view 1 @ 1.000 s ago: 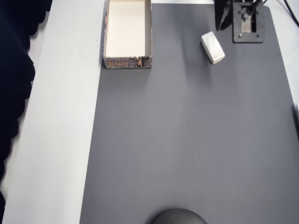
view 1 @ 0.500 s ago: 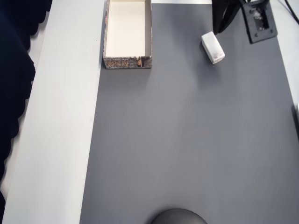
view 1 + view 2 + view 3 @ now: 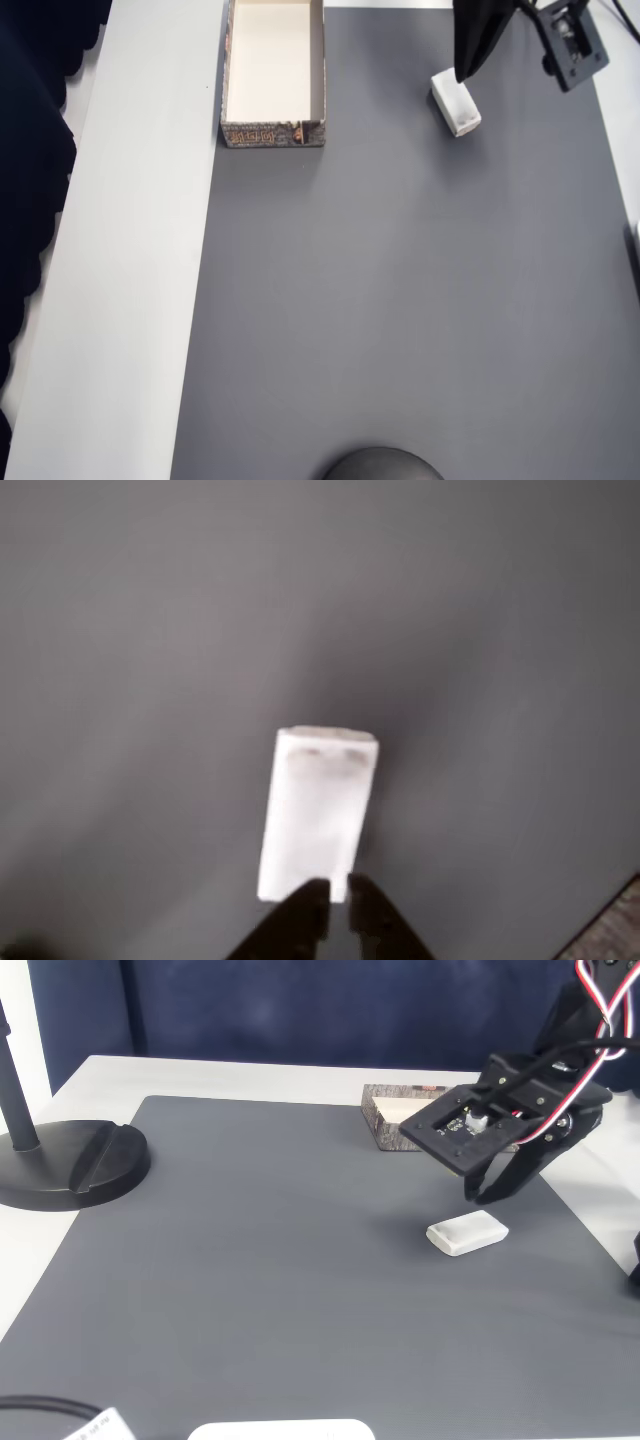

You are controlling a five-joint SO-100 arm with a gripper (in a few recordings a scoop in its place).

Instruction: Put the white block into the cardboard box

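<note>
1. Overhead view: the white block (image 3: pixel 456 106) lies flat on the grey mat (image 3: pixel 400 300), long axis running diagonally from upper left to lower right, well apart from the cardboard box (image 3: pixel 273 78) at the mat's top-left corner. The gripper (image 3: pixel 462 70) overlaps the block's upper end.
2. Wrist view: the block (image 3: pixel 316 815) runs nearly vertical, slightly tilted. The fingertips (image 3: pixel 312 892) sit almost together at its near end, gripping nothing.
3. Fixed view: the arm (image 3: pixel 540 1110) reaches down from the right; the gripper (image 3: pixel 488 1196) hangs just above the block (image 3: pixel 467 1232).

White table (image 3: pixel 250 1078) under a grey mat (image 3: pixel 400 300) (white block (image 3: pixel 457 104), cardboard box (image 3: pixel 273 133), black stand base (image 3: pixel 70 1165) on top)
</note>
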